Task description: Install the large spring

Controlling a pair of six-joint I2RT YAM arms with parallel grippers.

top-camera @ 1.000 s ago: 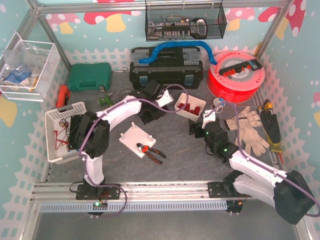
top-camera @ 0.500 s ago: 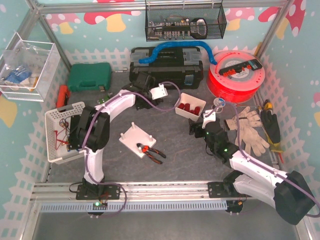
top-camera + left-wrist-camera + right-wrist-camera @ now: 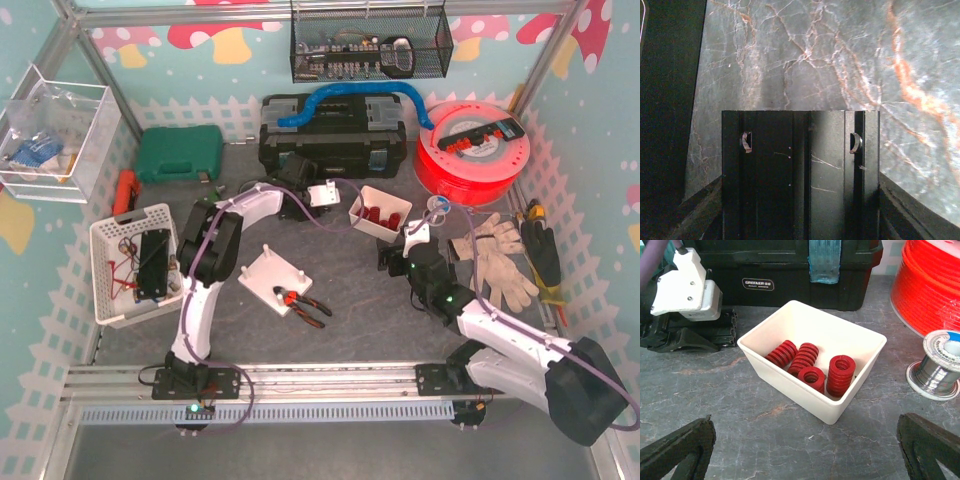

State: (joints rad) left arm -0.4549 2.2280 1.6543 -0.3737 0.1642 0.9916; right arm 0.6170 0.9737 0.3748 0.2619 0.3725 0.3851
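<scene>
left end effector [image 3: 297, 193] has swung toward the toolbox [image 3: 332, 133], grip unclear; right end effector [image 3: 805, 450] gapes.

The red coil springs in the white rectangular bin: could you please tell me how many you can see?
4 red coil springs in the white rectangular bin: two lying at left and middle, one at front centre, one upright at right. More could be hidden underneath.

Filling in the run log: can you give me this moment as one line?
phase: approach | right tool: open, facing bin of red springs | left tool: near toolbox, grip unclear | plate: no spring
</scene>
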